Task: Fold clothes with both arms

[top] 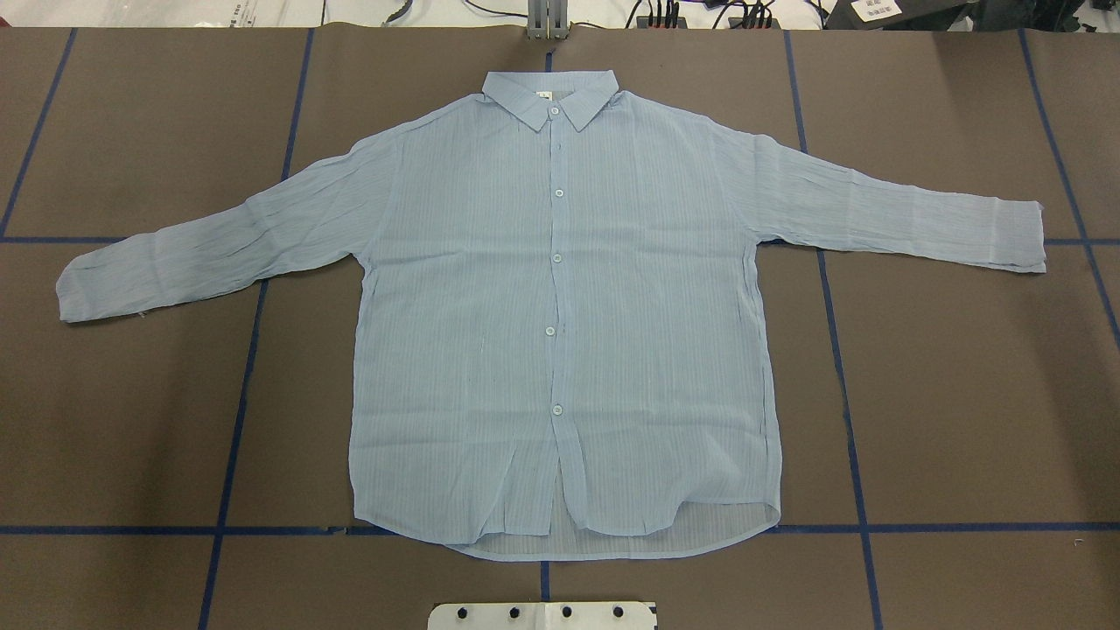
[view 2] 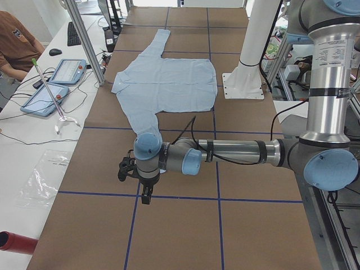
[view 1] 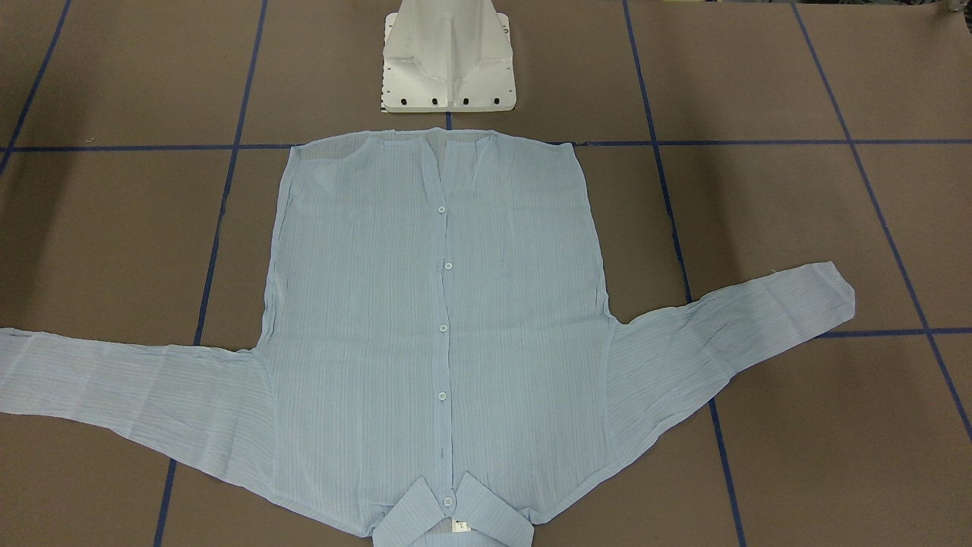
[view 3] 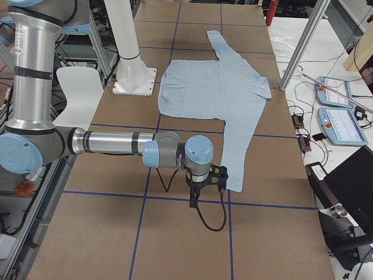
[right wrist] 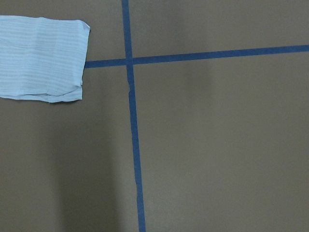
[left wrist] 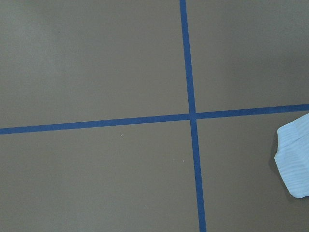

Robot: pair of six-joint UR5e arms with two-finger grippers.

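Two arms reach out low over the brown table (top: 962, 394), one past each end of a light-blue striped shirt (top: 560, 306). The shirt lies flat and face up in the middle, buttoned, with its collar (top: 551, 94) on the side away from the white pedestal (view 1: 448, 61) and its hem toward it. Both sleeves are spread wide: the left sleeve (top: 201, 249) slants back toward the robot, while the right sleeve (top: 901, 214) runs out straighter. A white tag (view 1: 460, 526) shows inside the collar, and small pale buttons (top: 555, 257) run down the front. The left arm (view 2: 236, 152) stretches level across the table, the left gripper (view 2: 146, 197) pointing down just beyond the left cuff (left wrist: 295, 159). The right arm (view 3: 116, 143) does likewise, the right gripper (view 3: 193, 203) hanging just beside the right cuff (right wrist: 46, 58), which lies across a blue tape line (right wrist: 193, 54). From these side angles I cannot tell whether either pair of fingers is spread or closed; neither seems to touch cloth.
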